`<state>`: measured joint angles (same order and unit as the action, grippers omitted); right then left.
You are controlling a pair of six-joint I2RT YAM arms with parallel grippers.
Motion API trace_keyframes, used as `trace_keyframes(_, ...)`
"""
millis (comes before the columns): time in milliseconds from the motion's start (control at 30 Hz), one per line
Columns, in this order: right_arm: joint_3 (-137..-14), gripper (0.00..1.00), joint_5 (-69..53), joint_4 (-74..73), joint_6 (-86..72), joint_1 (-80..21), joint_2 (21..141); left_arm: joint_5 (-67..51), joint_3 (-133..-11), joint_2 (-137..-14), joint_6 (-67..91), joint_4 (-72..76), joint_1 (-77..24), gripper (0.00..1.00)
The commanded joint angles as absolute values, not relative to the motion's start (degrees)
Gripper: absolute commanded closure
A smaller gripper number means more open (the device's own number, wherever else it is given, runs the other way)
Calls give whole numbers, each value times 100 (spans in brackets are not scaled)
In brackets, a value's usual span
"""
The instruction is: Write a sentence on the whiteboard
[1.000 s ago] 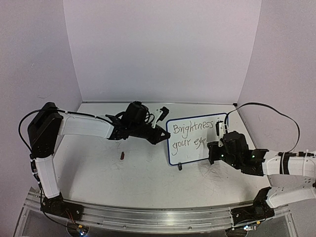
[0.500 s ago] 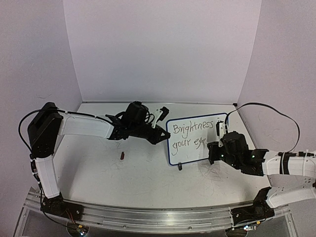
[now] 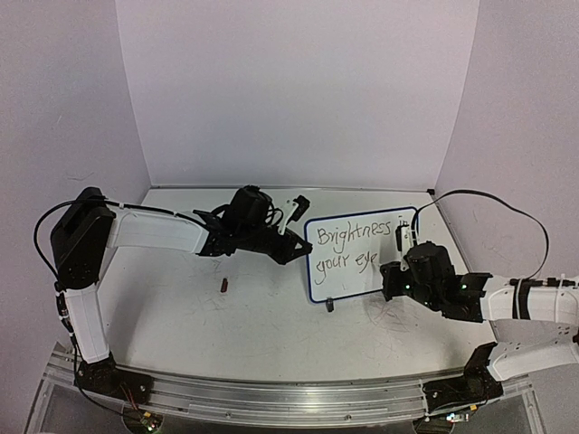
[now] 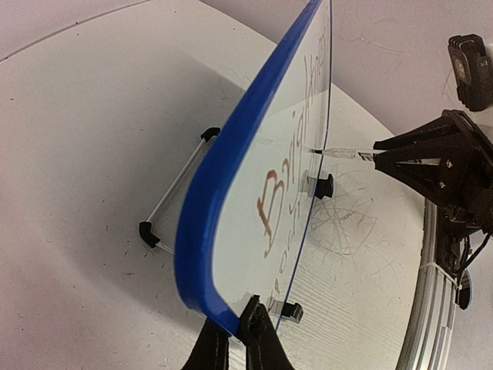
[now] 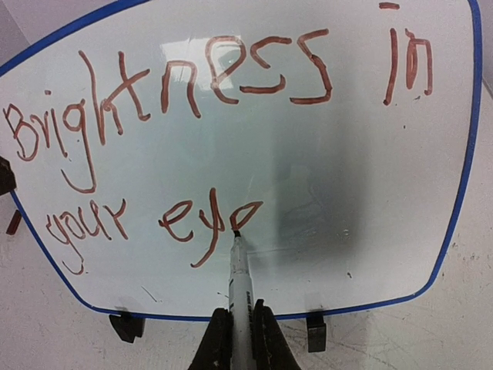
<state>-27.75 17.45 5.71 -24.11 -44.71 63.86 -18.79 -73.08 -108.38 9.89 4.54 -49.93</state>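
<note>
The table (image 3: 181,316) is white and matt, scuffed with faint grey scribbles (image 3: 393,316) at 5 o'clock from the board. Plain pale lilac walls (image 3: 298,90) close it in on three sides, and a metal rail (image 3: 271,398) runs along the near edge under the arm bases.

A small dark red thing (image 3: 223,286) lies alone on the table, well apart from the board at its 9 o'clock. It may be a cap, but it is too small to tell.

The board (image 3: 357,271) stands at about 3 o'clock from the table's middle, leaning back on a thin wire stand (image 4: 177,185) with two black feet (image 4: 323,185) at its lower edge. Its face is glossy white inside a thin blue frame with rounded corners.

The sentence (image 5: 231,69) runs in two lines: "Brightness in" above, "your eye" below. The strokes look dark from above and red-brown in the wrist views.

The left gripper (image 4: 235,343) is at the board's 9 o'clock edge, fingers (image 4: 212,351) pinched narrow on a rounded corner of the blue frame.

The right gripper (image 5: 240,339) is at the board's 4 o'clock, fingers closed on a marker (image 5: 240,293). The marker points up at 12 o'clock in the right wrist view, its tip touching the board at the foot of the last "e" in "eye".
</note>
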Motion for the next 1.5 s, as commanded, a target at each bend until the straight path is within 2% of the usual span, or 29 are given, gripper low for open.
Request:
trace_keyframes(0,-2760,100,1934,362,-2474,-4447,6405,-1225,-7288,-11023,548,-247,-4983,100)
trace_keyframes(300,-2785,100,2263,458,-2403,-4450,6160,-1222,-7284,-11009,554,-250,-4983,100)
trace_keyframes(500,-2400,100,2077,648,-2442,-4373,5297,-1237,-7292,-11009,554,-246,-4983,100)
trace_keyframes(1467,-2748,100,2368,1079,-2247,-4175,5926,-1230,-7331,-11024,531,-272,-5001,100)
